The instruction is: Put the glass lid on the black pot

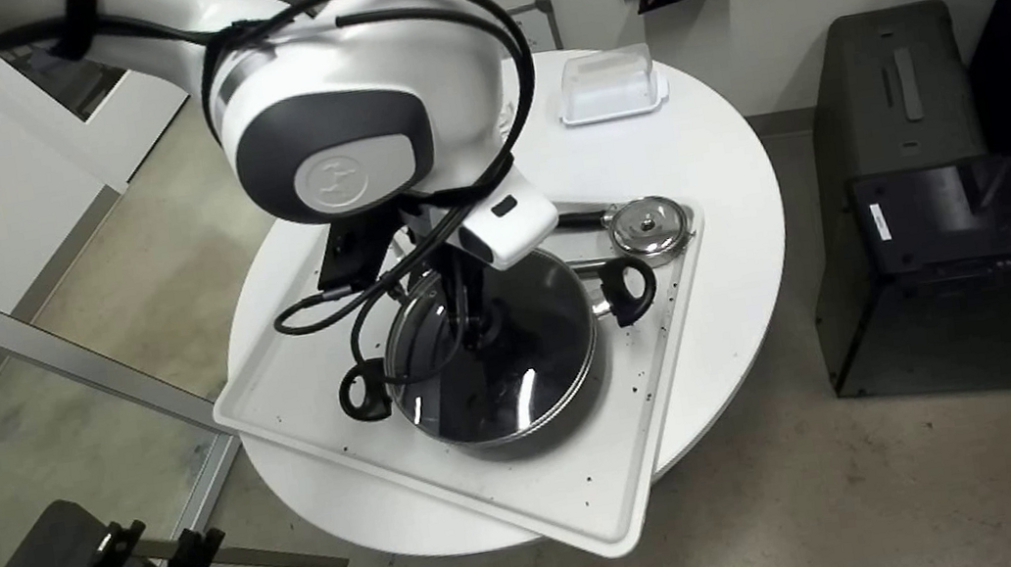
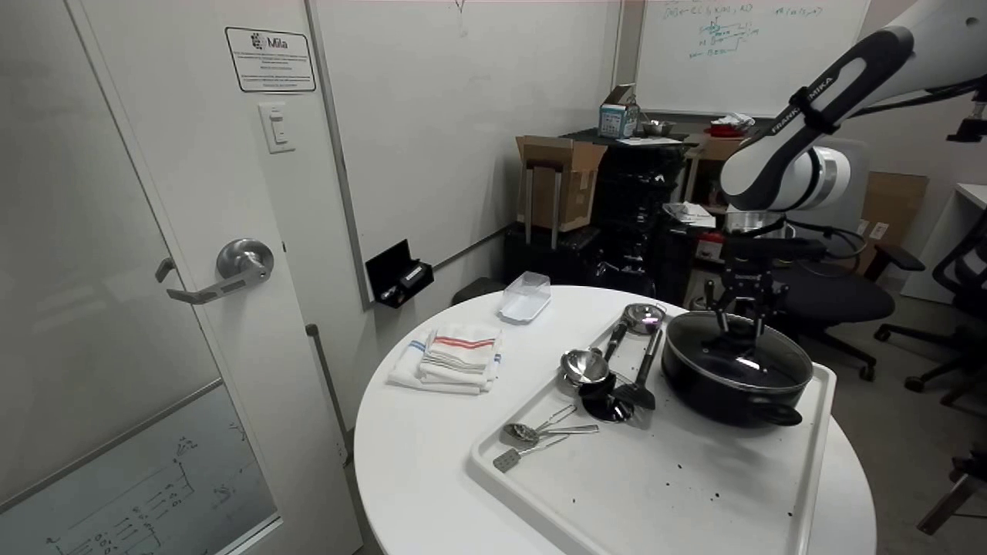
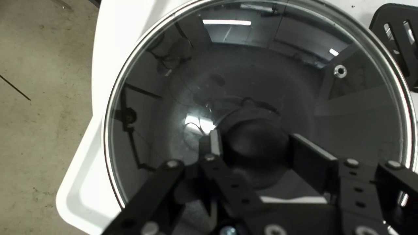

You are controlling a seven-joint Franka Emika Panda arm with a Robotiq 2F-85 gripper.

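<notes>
The glass lid, clear with a metal rim and a dark centre knob, lies over the black pot in both exterior views; it also shows in an exterior view. In the wrist view the lid fills most of the picture. The black pot stands upright on the tray, its inside seen only dimly through the glass. My gripper is over the lid's centre with a finger on each side of the knob, and both fingertips look pressed against it. The gripper also shows from the side.
The white tray has raised edges. A black slotted spatula and metal strainers lie beside the pot. Small metal utensils lie near the tray's corner. Folded towels and a clear box are on the round table.
</notes>
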